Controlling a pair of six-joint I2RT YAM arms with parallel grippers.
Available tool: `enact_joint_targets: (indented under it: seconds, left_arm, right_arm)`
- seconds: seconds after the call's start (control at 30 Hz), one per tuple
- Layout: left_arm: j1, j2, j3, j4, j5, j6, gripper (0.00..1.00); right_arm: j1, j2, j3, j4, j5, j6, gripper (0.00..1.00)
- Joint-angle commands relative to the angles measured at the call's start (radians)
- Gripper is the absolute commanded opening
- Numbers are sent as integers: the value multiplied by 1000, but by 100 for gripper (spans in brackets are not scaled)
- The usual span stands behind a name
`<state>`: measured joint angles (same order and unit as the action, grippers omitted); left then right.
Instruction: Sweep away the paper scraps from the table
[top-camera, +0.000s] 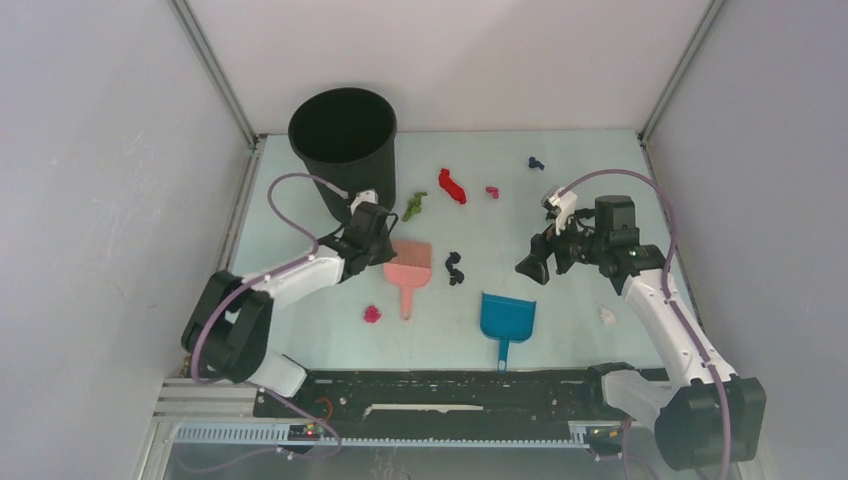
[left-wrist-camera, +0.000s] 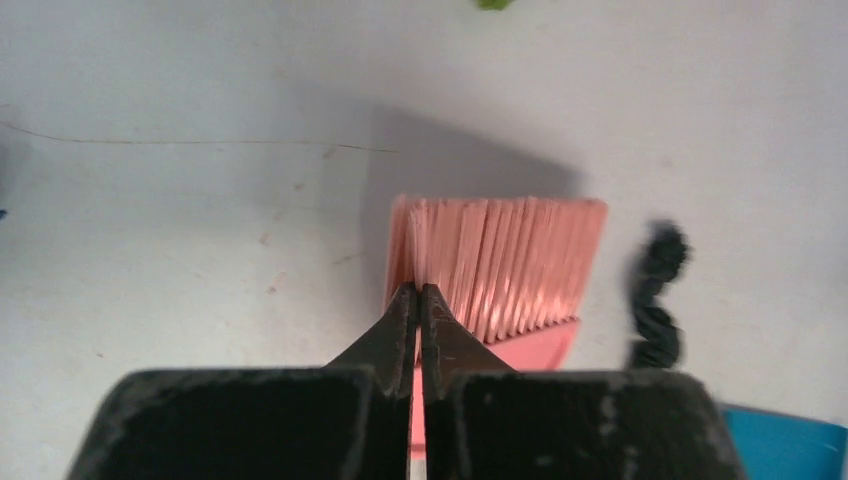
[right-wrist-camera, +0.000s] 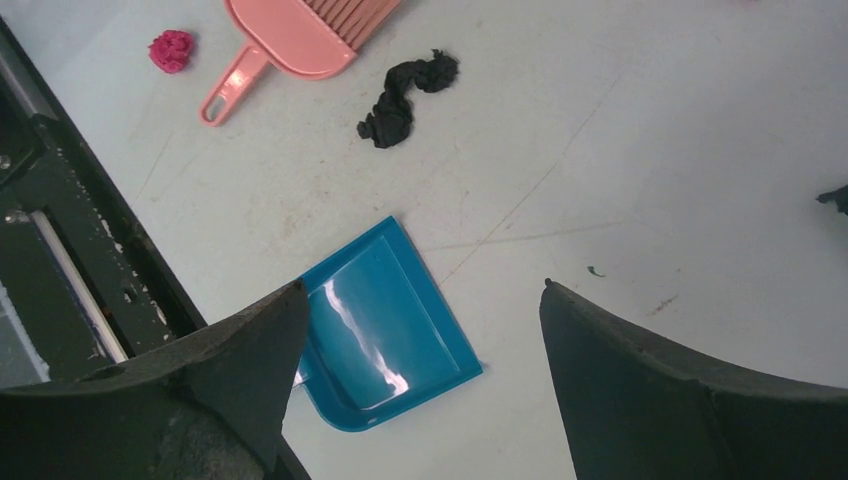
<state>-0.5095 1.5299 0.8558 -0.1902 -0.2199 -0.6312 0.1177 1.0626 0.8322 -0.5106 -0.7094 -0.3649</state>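
The left claw (left-wrist-camera: 420, 300) has its fingers pressed together around the bristle end of the pink brush (top-camera: 408, 268), which lies flat mid-counter. The right claw (right-wrist-camera: 422, 287) hangs with fingers wide apart, holding nothing, near the blue dustpan (right-wrist-camera: 385, 335) by the near edge.

The paper scraps (top-camera: 452, 186) lie loose on the counter (top-camera: 330, 340). The red scrap (top-camera: 450, 184), green scrap (top-camera: 414, 206) and small magenta scrap (top-camera: 492, 191) sit toward the far edge. The dark blue scrap (top-camera: 537, 162) is near the far right corner, and the black scrap (top-camera: 455, 268) is beside the brush. A larger magenta scrap (top-camera: 372, 314) lies left of the brush's handle. A black bin (top-camera: 343, 150) stands in the far left corner.
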Motion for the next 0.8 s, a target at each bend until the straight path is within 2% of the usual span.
enact_joint_targets:
  seconds: [0.0, 0.27, 0.4, 0.5, 0.6, 0.77]
  left_arm:
    - [-45, -163, -54, 113, 24, -97, 0]
    - [-142, -384, -79, 179, -6, -178, 0]
    - [-151, -473, -78, 210, 1, -220, 0]
    - [-151, -526, -92, 264, 16, -264, 0]
    - [-150, -574, -108, 290, 6, -329, 0]
    - [-151, -624, -113, 264, -10, -444, 0]
  right_arm:
    - [17, 17, 14, 1, -57, 39, 93]
    - [99, 63, 14, 50, -148, 163, 96]
    - [119, 106, 30, 73, -268, 243, 97]
    - [140, 117, 41, 97, -304, 288, 97]
    - [192, 99, 57, 97, -254, 291, 97]
    - [355, 42, 94, 60, -111, 195, 98]
